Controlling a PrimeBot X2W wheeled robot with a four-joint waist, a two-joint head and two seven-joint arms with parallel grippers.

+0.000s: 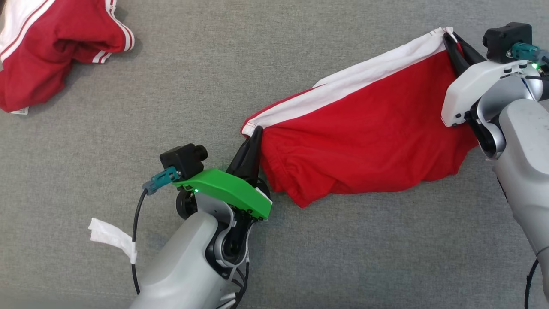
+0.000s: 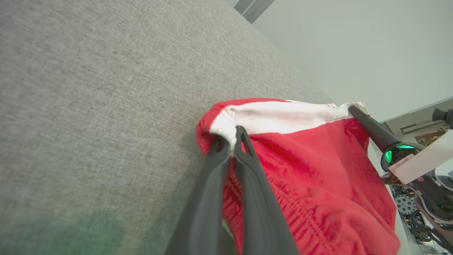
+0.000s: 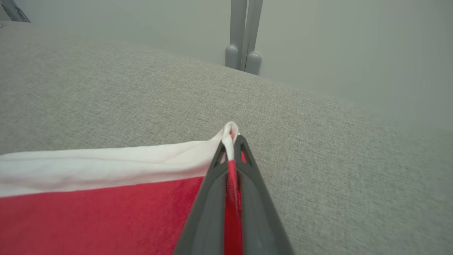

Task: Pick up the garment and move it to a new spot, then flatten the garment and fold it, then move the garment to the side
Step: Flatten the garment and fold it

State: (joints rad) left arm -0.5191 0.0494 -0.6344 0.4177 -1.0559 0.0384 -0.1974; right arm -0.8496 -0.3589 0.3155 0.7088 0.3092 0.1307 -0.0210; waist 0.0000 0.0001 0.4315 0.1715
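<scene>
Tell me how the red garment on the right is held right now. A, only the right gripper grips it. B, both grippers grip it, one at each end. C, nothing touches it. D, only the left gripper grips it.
B: the left gripper and the right gripper are each shut on one end of the white band of the garment, which is stretched between them.

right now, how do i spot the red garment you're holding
On the grey fabric surface, look right of centre. The red garment with a white band stretches between left gripper and right gripper; the striped red garment top left lies crumpled.
</scene>
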